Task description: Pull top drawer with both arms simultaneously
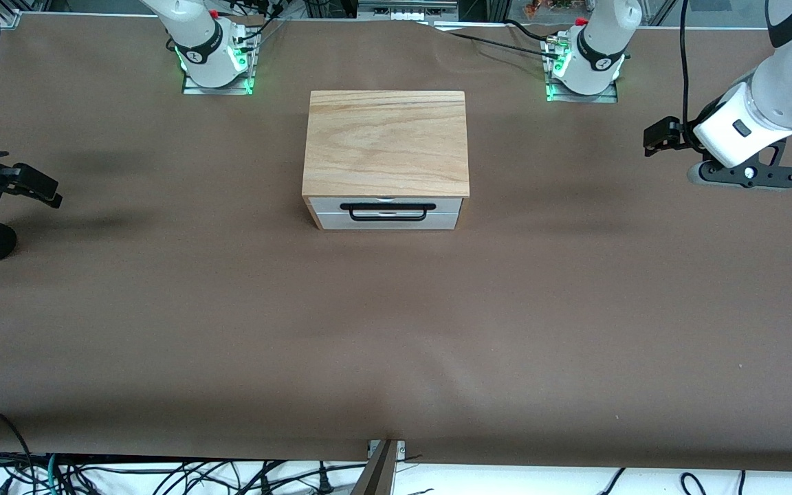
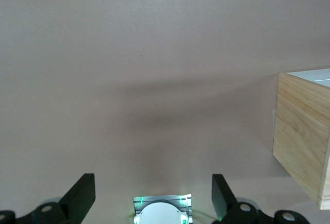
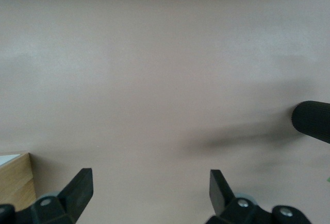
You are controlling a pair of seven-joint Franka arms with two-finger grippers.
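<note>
Brown paper covered the whole worktop, with cables trailing along the edge nearest the front camera. At its middle stood a small cabinet, its oak top board hiding most of what lay beneath. The top drawer sat fully closed in the cabinet's front, facing the front camera, its grey-white panel flush and its black bar handle running along most of the width. That long bar seemed made for two grips at once, one toward each end.

Neither arm was near it. The left gripper hung over bare paper at the left arm's end of the worktop, well apart from the cabinet; in the left wrist view its jaws stood spread wide, with the cabinet's wooden side just showing. The right gripper hung over the right arm's end, likewise well apart, and the right wrist view showed its jaws spread too, gripping nothing.

Both looked parked clear of the middle, probably so each could swing in from its own side without crossing the other. Open paper lay in front of the drawer all the way to the worktop's edge, so the drawer had ample room to slide out. The top board looked like the main thing to avoid when reaching for the handle.
</note>
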